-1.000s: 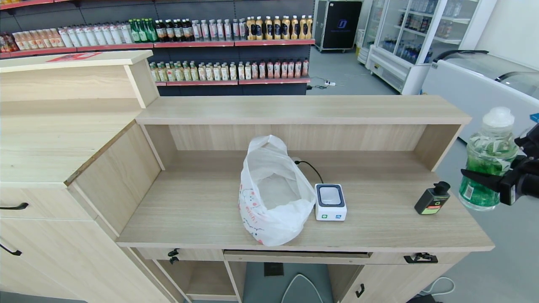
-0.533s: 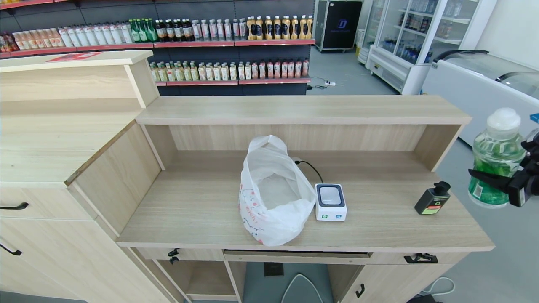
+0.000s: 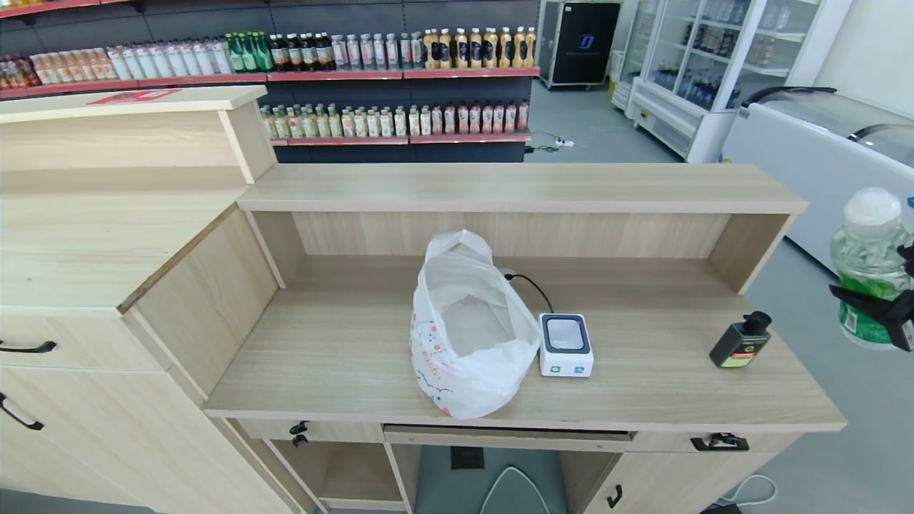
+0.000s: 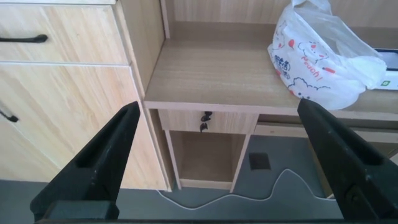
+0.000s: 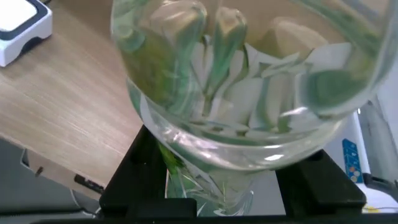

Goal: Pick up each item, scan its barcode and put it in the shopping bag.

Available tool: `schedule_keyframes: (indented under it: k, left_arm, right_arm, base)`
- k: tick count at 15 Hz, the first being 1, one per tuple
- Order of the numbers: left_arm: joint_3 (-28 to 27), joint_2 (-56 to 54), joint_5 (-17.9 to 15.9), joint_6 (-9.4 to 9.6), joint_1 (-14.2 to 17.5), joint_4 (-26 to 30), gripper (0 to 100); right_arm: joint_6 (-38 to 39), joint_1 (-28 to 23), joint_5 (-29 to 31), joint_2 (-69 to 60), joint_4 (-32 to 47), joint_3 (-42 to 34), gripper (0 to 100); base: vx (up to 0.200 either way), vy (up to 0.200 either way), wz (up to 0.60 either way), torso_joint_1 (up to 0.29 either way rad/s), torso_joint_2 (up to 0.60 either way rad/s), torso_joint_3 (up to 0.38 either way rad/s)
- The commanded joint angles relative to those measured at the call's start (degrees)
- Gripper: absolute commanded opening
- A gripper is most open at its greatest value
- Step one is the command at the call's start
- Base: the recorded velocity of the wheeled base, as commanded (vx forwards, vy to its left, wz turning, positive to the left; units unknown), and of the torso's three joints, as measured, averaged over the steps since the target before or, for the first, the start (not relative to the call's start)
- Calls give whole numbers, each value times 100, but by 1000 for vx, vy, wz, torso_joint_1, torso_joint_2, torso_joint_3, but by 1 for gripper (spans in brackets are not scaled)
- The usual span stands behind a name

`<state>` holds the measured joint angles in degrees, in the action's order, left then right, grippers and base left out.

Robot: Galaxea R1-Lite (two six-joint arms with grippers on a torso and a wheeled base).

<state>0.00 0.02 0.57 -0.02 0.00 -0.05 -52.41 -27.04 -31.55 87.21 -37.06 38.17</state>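
**Bottle held off the counter's right end**

The clear bottle (image 3: pixel 867 250) with green contents and a white cap is upright in the air, out past the right end of the counter (image 3: pixel 343 357) and over the floor. The right jaws are closed on its lower half, one black finger (image 3: pixel 857 300) crossing the front of its label. In the right wrist view the bottle (image 5: pixel 249 81) sits between the two dark fingers, with the counter's corner below and to one side.

A small black bottle (image 3: pixel 740 340) stands tilted on the counter near that right end, between the held bottle and the scanner (image 3: pixel 565 344) and well apart from both. A broad stretch of wood lies between it and the scanner.

The scanner lies face up, right against the bag (image 3: pixel 468 328), its cable (image 3: pixel 528 285) running toward the back. The bag's mouth is open upward and its base comes close to the front edge. To the bag's left the counter runs wide up to the side wall. A shelf overhangs the back part of the counter.

The left jaws are spread wide and hold nothing. They hang low, in front of the counter's left front edge, with the bag (image 4: pixel 317 56) off to one side.
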Motion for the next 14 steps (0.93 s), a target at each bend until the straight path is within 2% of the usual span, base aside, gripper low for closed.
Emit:
schedule_keyframes:
  k: [1, 10, 14]
  left_arm:
    - [0, -2, 4, -6, 0, -4, 100]
    - [0, -2, 4, 2, 0, -4, 100]
    - [0, -2, 4, -6, 0, -4, 100]
  right_arm:
    - [2, 76, -44, 138, 6, 50, 0]
    - [2, 375, -88, 973, -65, 367, 0]
    - [-6, 454, -624, 1430, -100, 613, 0]
  base:
    - [0, 0, 600, 2, 7, -2]
    - [0, 0, 0, 0, 0, 0]
    - [0, 0, 0, 0, 0, 0]
